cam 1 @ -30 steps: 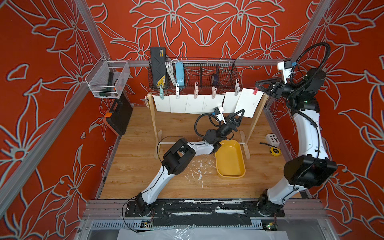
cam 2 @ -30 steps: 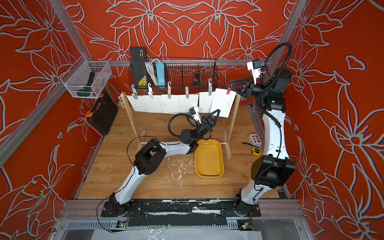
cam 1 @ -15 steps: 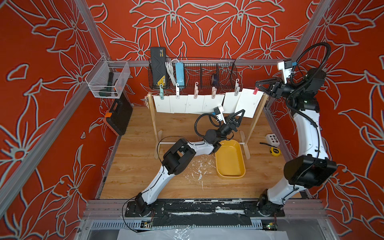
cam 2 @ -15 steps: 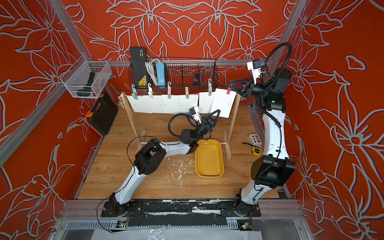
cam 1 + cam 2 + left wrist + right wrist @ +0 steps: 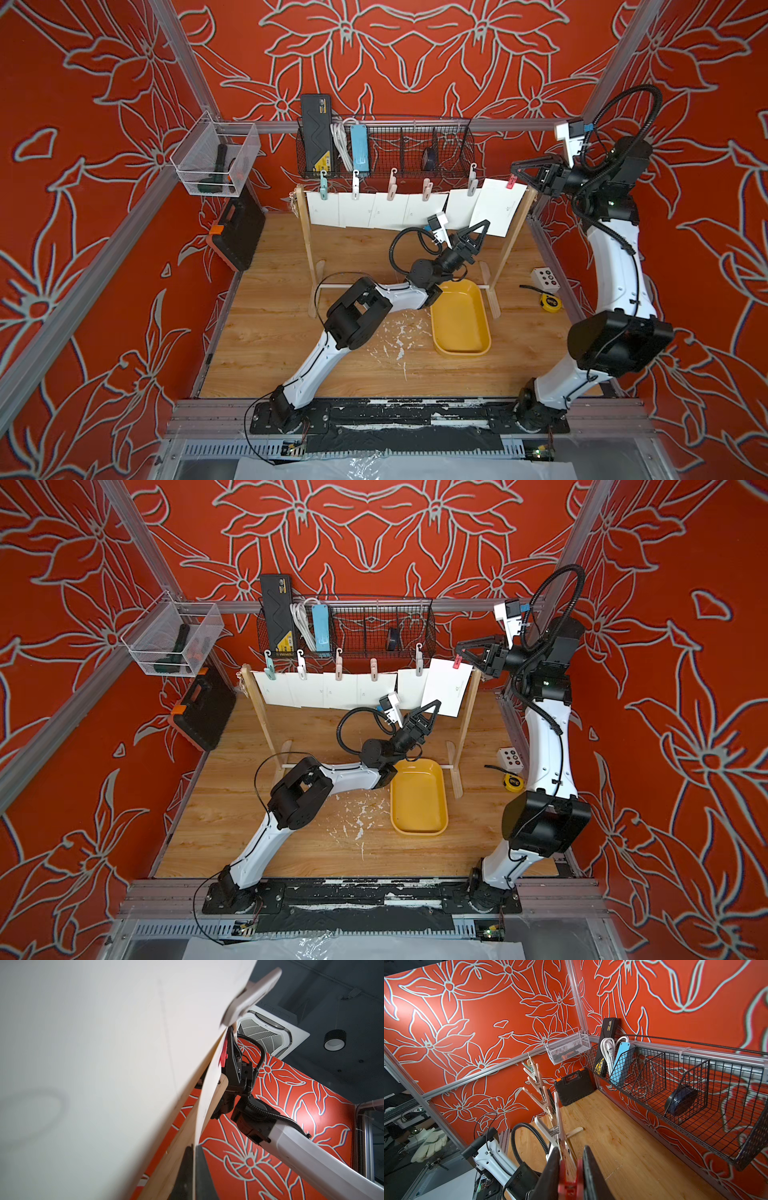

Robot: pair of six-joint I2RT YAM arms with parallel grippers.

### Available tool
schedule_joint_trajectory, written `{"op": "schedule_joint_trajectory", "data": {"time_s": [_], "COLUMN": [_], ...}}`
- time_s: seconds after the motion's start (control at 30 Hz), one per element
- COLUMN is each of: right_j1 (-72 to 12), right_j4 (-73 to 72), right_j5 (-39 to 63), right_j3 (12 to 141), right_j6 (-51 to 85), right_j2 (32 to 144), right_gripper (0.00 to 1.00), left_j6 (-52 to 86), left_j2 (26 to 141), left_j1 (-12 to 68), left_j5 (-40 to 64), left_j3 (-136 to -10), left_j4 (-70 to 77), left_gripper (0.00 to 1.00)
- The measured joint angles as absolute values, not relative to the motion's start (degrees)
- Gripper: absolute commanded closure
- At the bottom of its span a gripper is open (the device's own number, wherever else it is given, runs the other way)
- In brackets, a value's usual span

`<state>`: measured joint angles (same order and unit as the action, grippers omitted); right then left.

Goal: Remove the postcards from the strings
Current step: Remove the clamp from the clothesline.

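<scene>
L gripper (image 5: 483,225) pinches end postcard (image 5: 498,203) btm corner.

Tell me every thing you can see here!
postcards: six, white, pegged in a row on the stand
pegs: six, five pastel, one red, atop the cards
stand: one, pale wood, toward the back wall
tray: one, yellow, in front of the stand
wire basket: one, black, back wall
mesh basket: one, white, back-left corner
tool case: one, black and orange, left wall
button box: one, white, table's right edge
tape measure: one, yellow, beside the button box
left arm: one, white and black, centre; left jaws shut on the rightmost postcard's bottom edge
right arm: one, white and black, right side; right jaws shut on the red peg
</scene>
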<state>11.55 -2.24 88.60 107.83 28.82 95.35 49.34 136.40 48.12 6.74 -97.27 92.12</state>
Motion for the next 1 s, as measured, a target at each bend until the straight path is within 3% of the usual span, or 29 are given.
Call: {"op": "schedule_joint_trajectory", "data": {"time_s": [1.0], "right_j1": [10.66], "right_j4": [-2.63], "right_j5": [86.76], "right_j3": [108.27], "right_j6": [28.77], "right_j2": [95.35], "right_gripper": [0.80], "left_j6": [50.61], "left_j2": [136.88], "left_j1": [49.41], "left_j5": [8.21], "left_j3": [-90.11], "left_j4": [92.27], "left_gripper": [1.00]}}
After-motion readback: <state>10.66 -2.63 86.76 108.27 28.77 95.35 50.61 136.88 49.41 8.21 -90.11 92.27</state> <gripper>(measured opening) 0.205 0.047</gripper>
